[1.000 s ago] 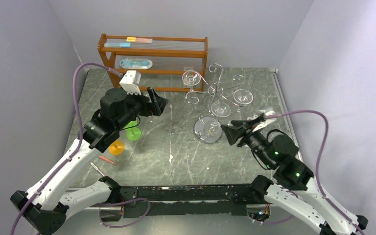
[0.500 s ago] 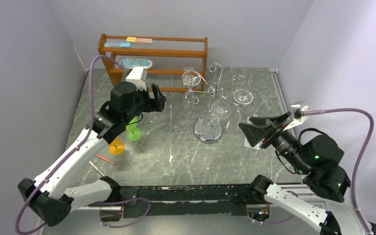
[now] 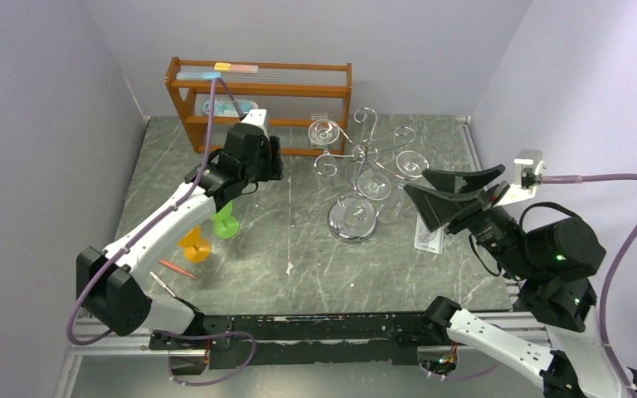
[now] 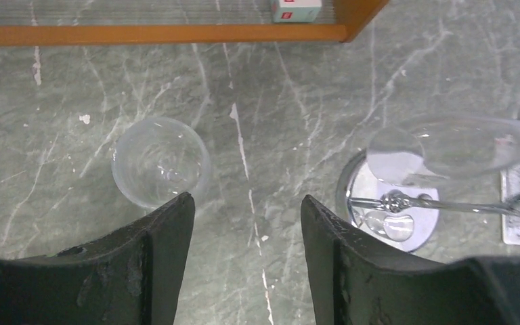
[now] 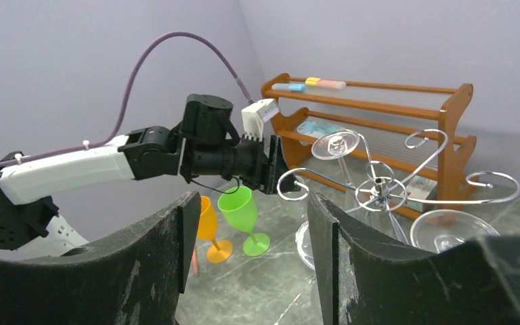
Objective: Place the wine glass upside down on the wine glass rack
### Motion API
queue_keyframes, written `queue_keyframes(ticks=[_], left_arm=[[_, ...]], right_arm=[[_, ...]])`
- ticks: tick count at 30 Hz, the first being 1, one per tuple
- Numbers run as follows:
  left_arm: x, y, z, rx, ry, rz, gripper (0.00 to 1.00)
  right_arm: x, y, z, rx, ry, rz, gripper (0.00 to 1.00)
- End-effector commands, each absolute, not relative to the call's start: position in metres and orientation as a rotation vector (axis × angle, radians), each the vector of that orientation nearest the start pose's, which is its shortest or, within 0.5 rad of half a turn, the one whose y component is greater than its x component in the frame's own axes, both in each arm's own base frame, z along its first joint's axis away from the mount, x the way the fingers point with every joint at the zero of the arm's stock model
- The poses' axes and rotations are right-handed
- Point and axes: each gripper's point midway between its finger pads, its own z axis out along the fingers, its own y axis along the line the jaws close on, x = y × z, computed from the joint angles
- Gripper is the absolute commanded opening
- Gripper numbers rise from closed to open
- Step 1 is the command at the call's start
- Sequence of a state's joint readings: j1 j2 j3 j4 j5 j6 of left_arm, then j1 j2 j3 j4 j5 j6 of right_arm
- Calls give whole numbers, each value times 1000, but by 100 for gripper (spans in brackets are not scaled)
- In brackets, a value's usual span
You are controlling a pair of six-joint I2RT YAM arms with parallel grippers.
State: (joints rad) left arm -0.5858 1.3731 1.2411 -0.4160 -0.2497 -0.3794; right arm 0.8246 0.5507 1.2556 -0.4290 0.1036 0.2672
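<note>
green glass [image 3: 226, 222], orange glass [image 3: 195, 246] left of rack [image 3: 352, 222] — wooden shelf [image 3: 299, 88] behind

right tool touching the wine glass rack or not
Apart. The right wrist view shows the wine glass rack beyond the open right tool.

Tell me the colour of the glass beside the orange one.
Glass is green; clearest in right wrist view.

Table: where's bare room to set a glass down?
Bare stretch between the green glass and the wine glass rack, down to the near edge. Crowded: around the rack, and by the clear glass below the left gripper.
</note>
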Motion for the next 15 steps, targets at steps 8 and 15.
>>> queue_keyframes(ticks=[8, 15], left_arm=[[387, -193, 208, 150, 2181, -269, 58], [401, -193, 181, 184, 2250, -241, 48]], right_arm=[[164, 189, 490, -351, 1257, 928, 62], [170, 201, 494, -362, 1240, 945, 62]])
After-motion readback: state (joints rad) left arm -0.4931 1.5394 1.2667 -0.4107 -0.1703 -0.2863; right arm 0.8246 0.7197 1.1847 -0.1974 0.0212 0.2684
